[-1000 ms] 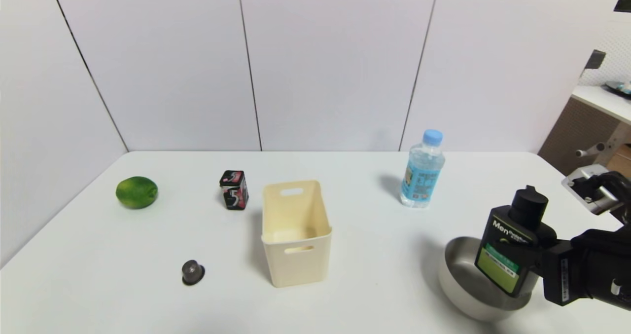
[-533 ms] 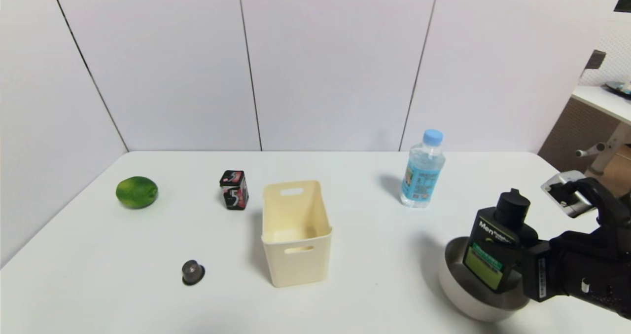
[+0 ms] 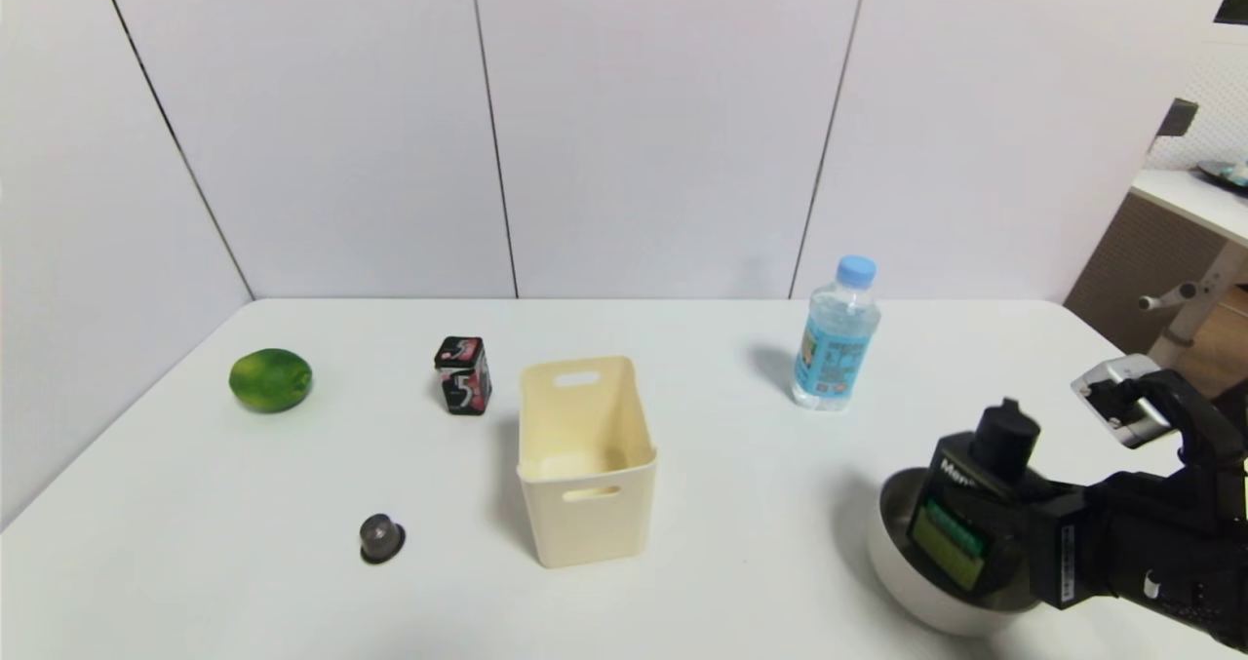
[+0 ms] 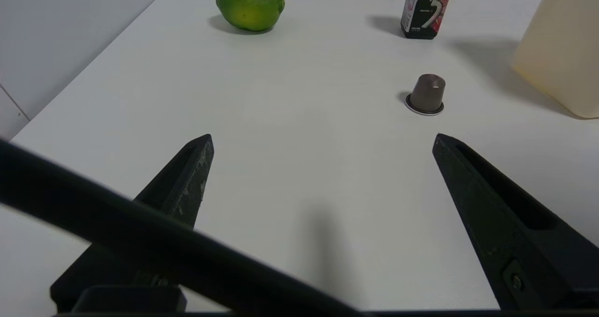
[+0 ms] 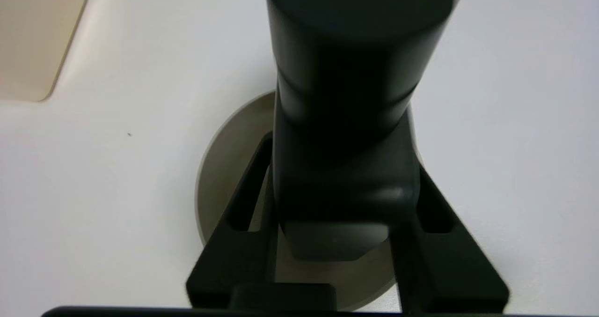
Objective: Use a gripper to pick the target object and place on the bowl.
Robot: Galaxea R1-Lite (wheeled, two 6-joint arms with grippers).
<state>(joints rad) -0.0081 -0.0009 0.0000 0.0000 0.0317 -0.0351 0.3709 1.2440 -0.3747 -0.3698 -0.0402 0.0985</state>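
Observation:
My right gripper [image 3: 1019, 533] is opening to let go of the black bottle [image 3: 960, 528] with the green label and white "Men" lettering. The bottle is tilted, its lower part down inside the grey-beige bowl [image 3: 902, 572] at the table's front right. In the right wrist view the bottle [image 5: 344, 120] fills the middle, between my two fingers [image 5: 238, 214], with the bowl [image 5: 224, 167] beneath it. My left gripper [image 4: 323, 141] is open and empty above the bare table at the front left.
A cream bin [image 3: 585, 455] stands mid-table. A clear blue-capped water bottle [image 3: 835, 333] stands behind the bowl. A black-red box marked "5" [image 3: 462, 374], a lime [image 3: 270, 379] and a small dark capsule [image 3: 380, 537] sit to the left.
My right gripper has lowered the bottle and shifted it left, from above the bowl's rim down into the bowl. The left arm has not moved.

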